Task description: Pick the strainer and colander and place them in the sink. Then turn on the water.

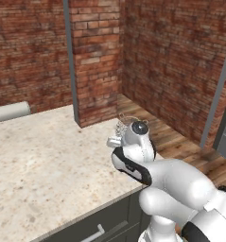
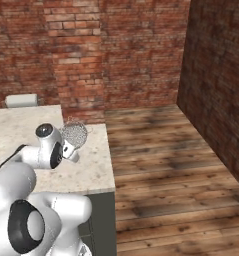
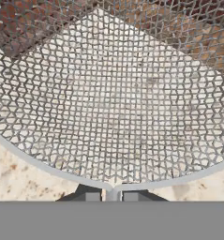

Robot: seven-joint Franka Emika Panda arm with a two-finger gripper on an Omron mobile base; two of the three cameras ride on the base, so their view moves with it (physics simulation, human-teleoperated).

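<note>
Near the table (image 2: 98, 172) corner: end effector (image 3: 112, 196) clenched on the strainer (image 2: 74, 134) rim; mesh likely light, springy, easily dented.

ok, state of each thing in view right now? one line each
gripper: shut on the strainer's rim
strainer: tipped sideways, near the counter's corner, pinched at its rim by the gripper; lifted or resting, cannot tell
counter: the strainer is at its far corner
cabinet drawer: closed
</note>
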